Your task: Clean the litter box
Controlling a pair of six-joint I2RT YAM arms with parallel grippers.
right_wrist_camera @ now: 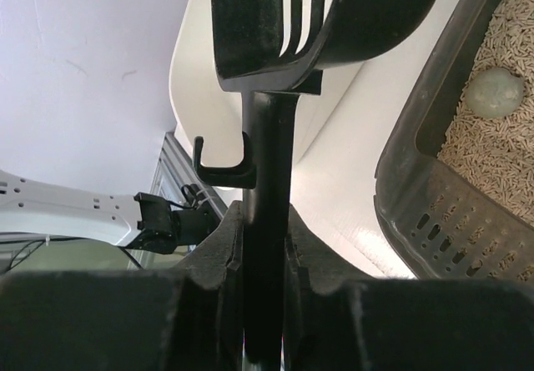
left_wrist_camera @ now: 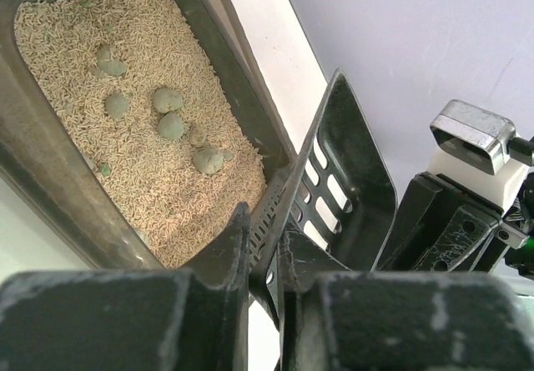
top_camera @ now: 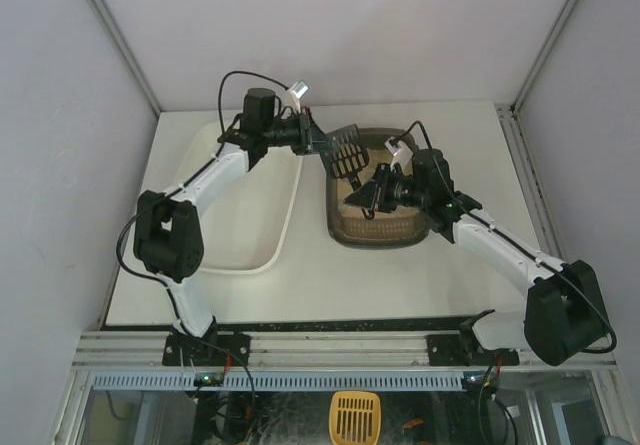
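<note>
The dark grey-brown litter box (top_camera: 381, 239) sits right of centre, filled with beige litter. Several grey-green clumps (left_wrist_camera: 171, 124) lie on the litter in the left wrist view, and one clump (right_wrist_camera: 494, 92) shows in the right wrist view. A black slotted scoop (top_camera: 345, 151) hangs over the box's far left corner. My left gripper (top_camera: 312, 139) is shut on the side rim of the scoop's head (left_wrist_camera: 350, 167). My right gripper (top_camera: 366, 195) is shut on the scoop's handle (right_wrist_camera: 267, 162), which has a small hook. The scoop holds no litter that I can see.
A larger glossy white tray (top_camera: 245, 200) lies left of the litter box, under my left arm. The box's perforated end wall (right_wrist_camera: 434, 213) is close to my right fingers. A yellow scoop (top_camera: 355, 416) lies below the table's near edge.
</note>
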